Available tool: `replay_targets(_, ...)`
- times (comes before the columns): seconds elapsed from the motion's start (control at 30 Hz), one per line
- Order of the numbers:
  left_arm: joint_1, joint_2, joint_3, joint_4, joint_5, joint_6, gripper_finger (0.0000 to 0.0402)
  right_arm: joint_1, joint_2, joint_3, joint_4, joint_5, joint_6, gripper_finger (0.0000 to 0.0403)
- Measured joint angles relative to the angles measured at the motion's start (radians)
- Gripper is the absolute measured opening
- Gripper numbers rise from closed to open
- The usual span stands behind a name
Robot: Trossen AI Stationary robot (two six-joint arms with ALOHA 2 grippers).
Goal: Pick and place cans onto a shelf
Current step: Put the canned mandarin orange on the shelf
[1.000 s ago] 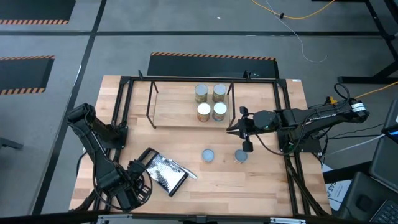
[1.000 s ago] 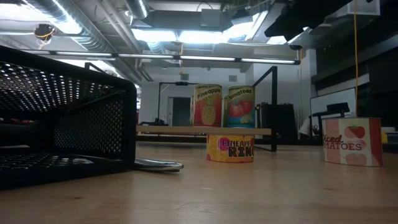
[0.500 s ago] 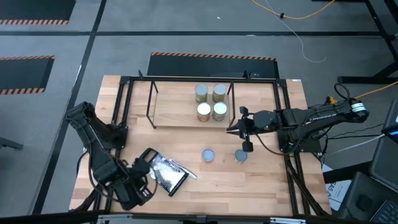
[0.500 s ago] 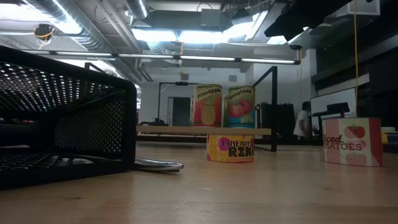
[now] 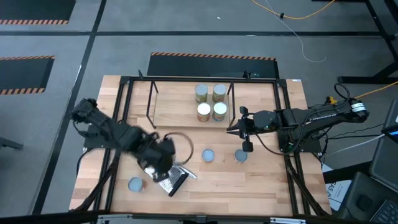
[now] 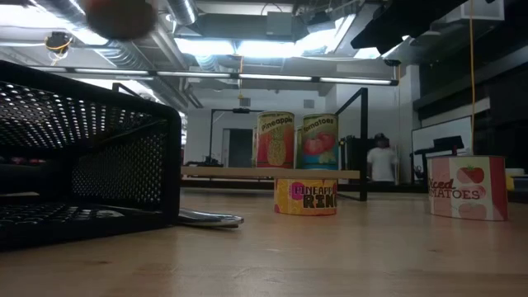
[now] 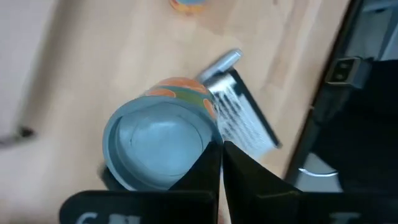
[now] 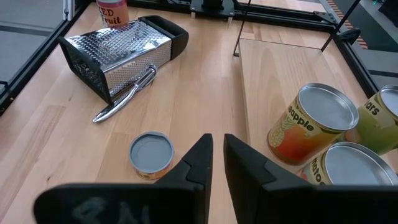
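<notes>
The left gripper [image 5: 163, 157], blurred, seems to hold a can [image 7: 160, 146] between its fingers, above the grater [image 5: 174, 180]. The right gripper [image 5: 244, 129], fingers narrow, hangs beside the shelf [image 5: 174, 109] bearing four cans [image 5: 210, 102].

The left dark six-joint arm reaches from the desk's left edge toward the middle, blurred in the high view, its two-finger hand [image 5: 163, 155] high over the front half of the desk. The right dark six-joint arm stretches in level from the right edge, its two-finger hand [image 5: 239, 127] pointing left near the centre, fingers [image 8: 198, 163] set close with only a narrow gap between them.
</notes>
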Motion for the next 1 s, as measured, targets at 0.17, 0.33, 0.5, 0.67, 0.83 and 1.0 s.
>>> replay_targets(0.17, 0.158, 0.0, 0.0, 0.0, 0.013, 0.282, 0.0002, 0.0, 0.0, 0.0, 0.0, 0.0, 0.0, 0.0045)
replay_targets(0.33, 0.319, 0.0, 0.0, 0.0, 0.017, 0.532, 0.0002, 0.0, 0.0, 0.0, 0.0, 0.0, 0.0, 0.0045)
replay_targets(0.5, 0.486, 0.0, 0.0, 0.0, 0.034, 0.744, 0.0002, 0.0, 0.0, 0.0, 0.0, 0.0, 0.0, 0.0045)
replay_targets(0.67, 0.646, 0.01, 0.002, 0.009, 0.034, 0.919, 0.0002, 0.0, 0.0, 0.0, 0.0, 0.0, 0.0, 0.0045)
replay_targets(0.83, 0.771, 0.05, 0.002, 0.031, 0.035, 1.073, 0.0002, 0.0, 0.0, 0.0, 0.0, 0.0, 0.0, 0.0045)
replay_targets(1.0, 0.858, 0.114, 0.002, 0.062, 0.037, 1.173, 0.0002, 0.0, -0.001, -0.011, 0.01, 0.0, 0.0, 0.0045)
